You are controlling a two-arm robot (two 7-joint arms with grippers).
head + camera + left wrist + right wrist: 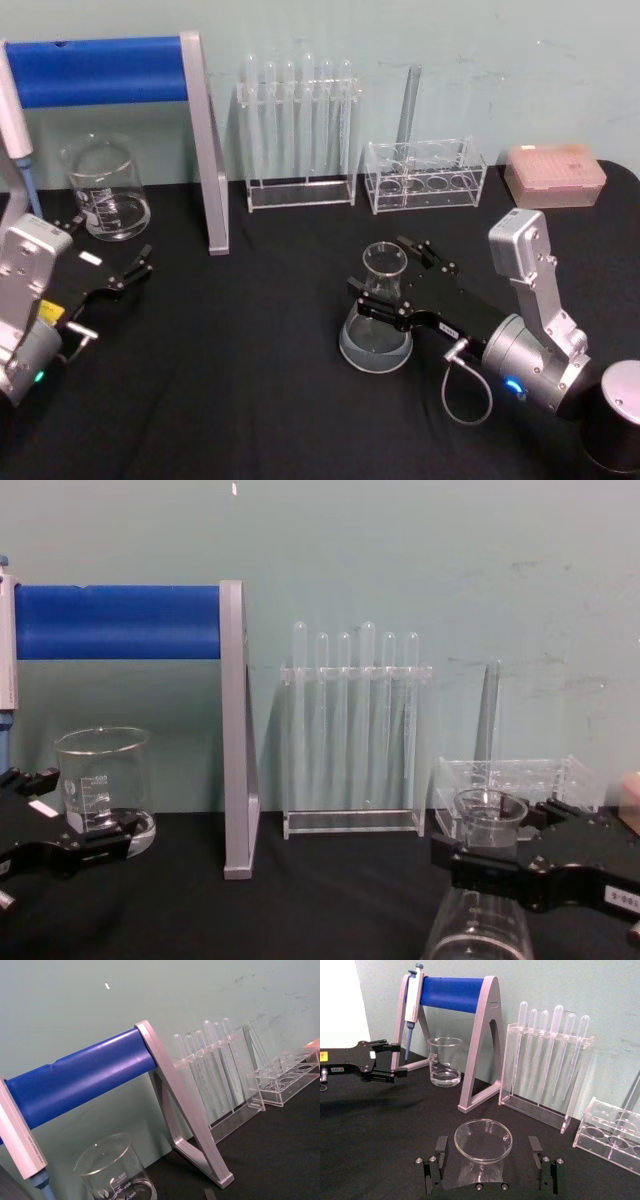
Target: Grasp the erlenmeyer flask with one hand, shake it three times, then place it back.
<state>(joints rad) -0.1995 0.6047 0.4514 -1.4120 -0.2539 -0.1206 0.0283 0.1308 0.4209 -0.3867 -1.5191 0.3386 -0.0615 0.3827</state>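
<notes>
Handling: clear glass conical erlenmeyer flask [375,340] is judged fragile, slick, light.
Hold: neck below rim is favoured.
Right gripper [488,1145]: spread around flask neck.
Left gripper [399,1061]: spread, well apart from flask.

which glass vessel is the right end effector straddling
The conical erlenmeyer flask mid-table: the right end effector flanks its neck, fingers open. The straight-sided beaker stands far left.

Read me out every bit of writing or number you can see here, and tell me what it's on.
"500", "400", "300": graduations on the beaker.
Erlenmeyer flask marks: too blurred to read.
White label on the right gripper: too small to read.
Labels on the left gripper: too blurred.
</notes>
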